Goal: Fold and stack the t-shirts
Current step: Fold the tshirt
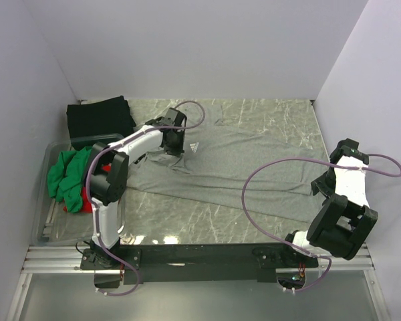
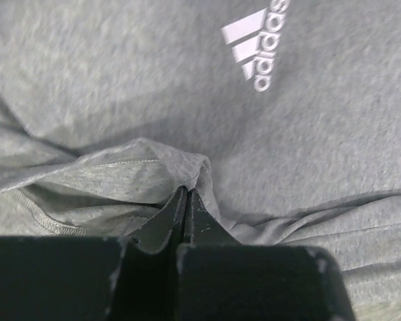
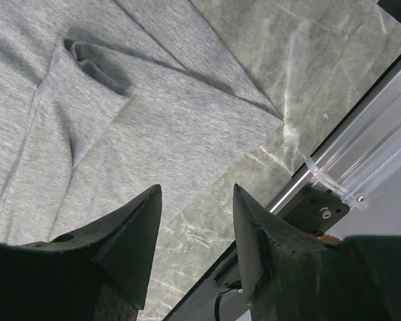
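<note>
Top external first: where's the grey t-shirt (image 1: 254,160)? (Kim)

Spread over the bench (image 1: 187,221), centre to right of frame, wrinkled, white logo (image 1: 192,147) facing up near the middle. (Lee)

Left tool (image 2: 187,200)? (Kim)

Closed, pinching a raised fold of the grey t-shirt just below the logo in the left wrist view. The cloth peaks right at the tips. (Lee)

Right tool (image 3: 195,200)? (Kim)

Jaws apart, holding nothing, hovering over a corner of the shirt near the bench edge. (Lee)

Step in hand? (Kim)

My guess is the first fold. To do it well, carry the pinched fold low and straight across, and don't lift high or the cloth bunches. The right tool should come down on that corner so both sides travel together and nothing drags. (Lee)

How does the shirt look? (Kim)

Heather grey, soft thin jersey. A stitched hem shows in the right wrist view, with a flap doubled over at upper left. (Lee)

Others? (Kim)

Black t-shirt (image 1: 99,119) is folded at upper left. Green t-shirt (image 1: 67,177) and red t-shirt (image 1: 87,197) are heaped in a clear bin (image 1: 43,221) at the left edge. (Lee)
</note>
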Controlling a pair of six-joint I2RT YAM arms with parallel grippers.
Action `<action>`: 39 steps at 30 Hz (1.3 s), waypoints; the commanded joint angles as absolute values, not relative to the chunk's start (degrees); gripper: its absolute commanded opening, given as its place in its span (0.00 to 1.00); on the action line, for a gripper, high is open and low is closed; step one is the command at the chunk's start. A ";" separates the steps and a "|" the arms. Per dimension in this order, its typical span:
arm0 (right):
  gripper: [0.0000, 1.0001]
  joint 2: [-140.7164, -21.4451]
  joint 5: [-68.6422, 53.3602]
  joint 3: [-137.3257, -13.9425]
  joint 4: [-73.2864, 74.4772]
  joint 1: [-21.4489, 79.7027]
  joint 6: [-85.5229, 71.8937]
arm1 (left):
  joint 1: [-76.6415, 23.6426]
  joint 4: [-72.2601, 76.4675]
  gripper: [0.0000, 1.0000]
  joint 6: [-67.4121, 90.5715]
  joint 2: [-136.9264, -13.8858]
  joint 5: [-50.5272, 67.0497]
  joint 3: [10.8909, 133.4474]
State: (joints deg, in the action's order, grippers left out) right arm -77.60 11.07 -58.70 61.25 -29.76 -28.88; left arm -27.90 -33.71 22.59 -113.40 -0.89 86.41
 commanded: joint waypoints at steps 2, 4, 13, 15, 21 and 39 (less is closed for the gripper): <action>0.54 -77.52 11.43 -58.36 60.29 -29.44 -28.48 | -28.92 -34.10 0.00 19.78 -115.66 0.62 90.43; 0.54 -77.78 11.34 -58.36 60.12 -29.44 -28.39 | -29.18 -34.36 0.00 18.81 -116.36 0.88 91.05; 0.53 -78.57 11.16 -58.54 60.12 -29.44 -28.30 | -30.23 -36.12 0.00 16.17 -119.09 1.32 94.48; 0.53 -78.66 11.34 -58.62 60.12 -29.44 -28.30 | -30.67 -36.65 0.00 15.30 -119.79 1.23 95.27; 0.53 -78.84 11.60 -58.89 60.12 -29.44 -28.04 | -31.90 -37.97 0.00 13.63 -121.38 0.18 97.38; 0.52 -77.87 11.78 -58.53 59.86 -29.27 -27.33 | -34.54 -40.34 0.00 13.18 -124.80 -3.78 102.65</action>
State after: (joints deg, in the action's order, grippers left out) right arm -79.00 10.94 -58.48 60.73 -29.76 -27.75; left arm -33.71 -39.51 14.02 -124.05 -2.09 99.07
